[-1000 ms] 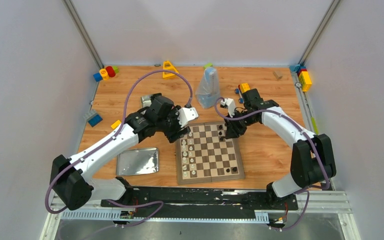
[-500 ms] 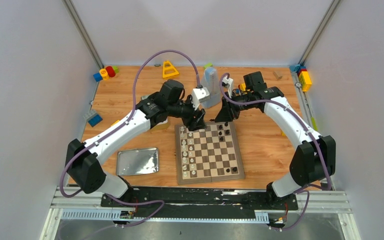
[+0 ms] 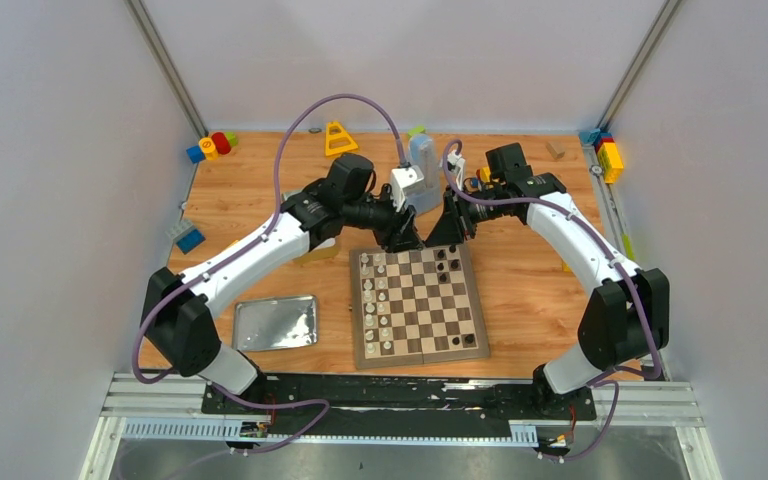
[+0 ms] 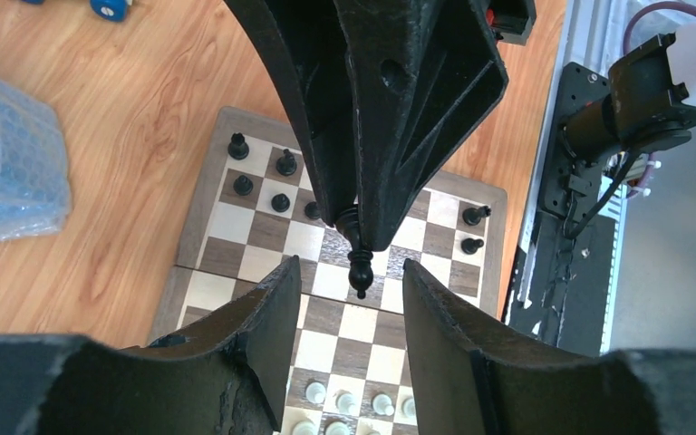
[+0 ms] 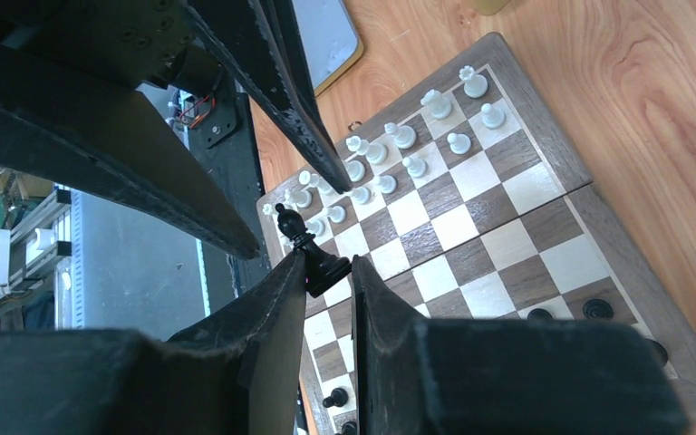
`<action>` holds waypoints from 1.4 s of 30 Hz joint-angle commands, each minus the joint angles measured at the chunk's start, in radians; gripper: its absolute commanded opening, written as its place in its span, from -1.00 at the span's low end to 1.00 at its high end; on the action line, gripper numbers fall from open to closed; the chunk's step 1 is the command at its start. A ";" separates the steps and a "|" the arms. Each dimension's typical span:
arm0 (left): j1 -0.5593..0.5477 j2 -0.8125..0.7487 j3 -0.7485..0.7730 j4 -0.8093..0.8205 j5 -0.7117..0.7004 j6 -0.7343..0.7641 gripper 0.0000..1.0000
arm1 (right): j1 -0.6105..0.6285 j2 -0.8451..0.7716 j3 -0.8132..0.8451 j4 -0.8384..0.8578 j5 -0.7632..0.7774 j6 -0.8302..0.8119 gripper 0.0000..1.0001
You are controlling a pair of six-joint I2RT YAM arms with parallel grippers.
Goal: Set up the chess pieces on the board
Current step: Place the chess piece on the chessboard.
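The board (image 3: 430, 312) lies at the table's middle, with white chess pieces (image 3: 375, 300) along its left side and a few black ones (image 3: 445, 260) at its far right. Both grippers meet above its far edge. My right gripper (image 5: 326, 272) is shut on the base of a black chess piece (image 5: 313, 254), which it holds out sideways over the board. My left gripper (image 4: 352, 294) faces it, open, and the held piece's (image 4: 356, 258) top just reaches between its fingertips (image 4: 276, 290) without touching them. More black pieces (image 4: 263, 177) stand on the board (image 4: 201, 181) below.
A silver tin lid (image 3: 276, 322) lies left of the board. A clear plastic bag (image 3: 420, 165) stands just behind the two grippers. Toy blocks sit at the far left (image 3: 210, 145) and far right (image 3: 608, 155), with a yellow triangle (image 3: 338, 137) at the back.
My left arm swung from the board's left side to its far edge, its jaws narrowing. My right gripper rose off the board with the black piece and turned toward the left one.
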 commanded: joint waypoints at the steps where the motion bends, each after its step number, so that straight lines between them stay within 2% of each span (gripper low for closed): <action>1: -0.001 0.009 0.048 0.034 0.034 -0.016 0.04 | 0.004 -0.004 0.040 0.029 -0.061 0.012 -0.94; 15: -0.001 0.028 0.064 0.006 0.079 -0.002 -0.43 | 0.003 0.002 0.039 0.031 -0.071 0.015 -0.95; 18: -0.002 0.032 0.068 0.000 0.082 0.001 -0.44 | 0.003 0.000 0.039 0.031 -0.070 0.015 -0.95; 21: -0.001 0.029 0.063 -0.003 0.080 0.003 -0.34 | 0.003 0.000 0.035 0.031 -0.067 0.015 -0.95; 25: -0.001 0.021 0.061 -0.008 0.076 0.010 -0.31 | -0.003 -0.001 0.031 0.032 -0.066 0.013 -0.95; 31: -0.001 0.026 0.063 -0.009 0.084 0.012 -0.46 | -0.004 -0.004 0.024 0.034 -0.068 0.013 -0.95; 34: -0.001 0.031 0.068 -0.010 0.092 0.012 -0.60 | -0.004 -0.005 0.023 0.034 -0.068 0.013 -0.95; 37: -0.001 0.033 0.072 -0.015 0.095 0.020 -0.73 | -0.004 -0.005 0.021 0.035 -0.065 0.015 -0.84; 40: -0.002 0.031 0.077 -0.044 0.090 0.043 -0.87 | -0.008 -0.013 0.017 0.036 -0.050 0.010 -0.52; 42: -0.003 0.029 0.080 -0.079 0.079 0.078 -0.91 | -0.017 -0.026 0.014 0.035 -0.034 0.003 -0.43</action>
